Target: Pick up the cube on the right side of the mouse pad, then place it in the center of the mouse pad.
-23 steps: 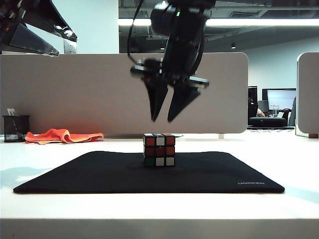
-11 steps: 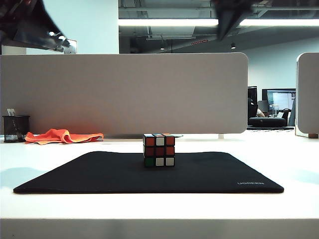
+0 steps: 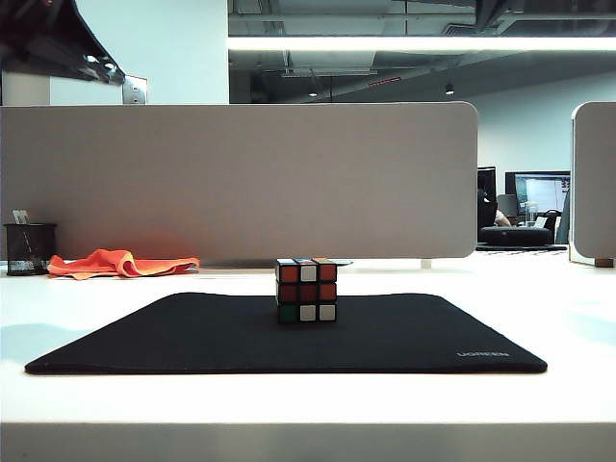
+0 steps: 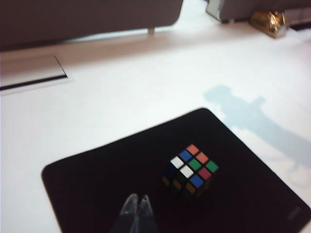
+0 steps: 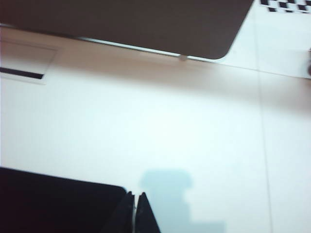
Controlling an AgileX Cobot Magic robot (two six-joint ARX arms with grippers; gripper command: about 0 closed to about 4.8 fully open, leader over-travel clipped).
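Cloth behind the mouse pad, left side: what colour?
Orange. The cloth shows best in the exterior view, lying crumpled beside a black pen cup.

So the small puzzle cube with the black frame (image 3: pixel 307 290) sits on the big flat black fabric mouse pad (image 3: pixel 192 337), about dead center. Behind the pad to the left lies a crumpled orange cloth (image 3: pixel 120 262), with a dark mesh pen cup (image 3: pixel 29 248) further left. Both grippers, left gripper (image 4: pixel 138 212) and right gripper (image 5: pixel 133 209), hang up above, well clear.
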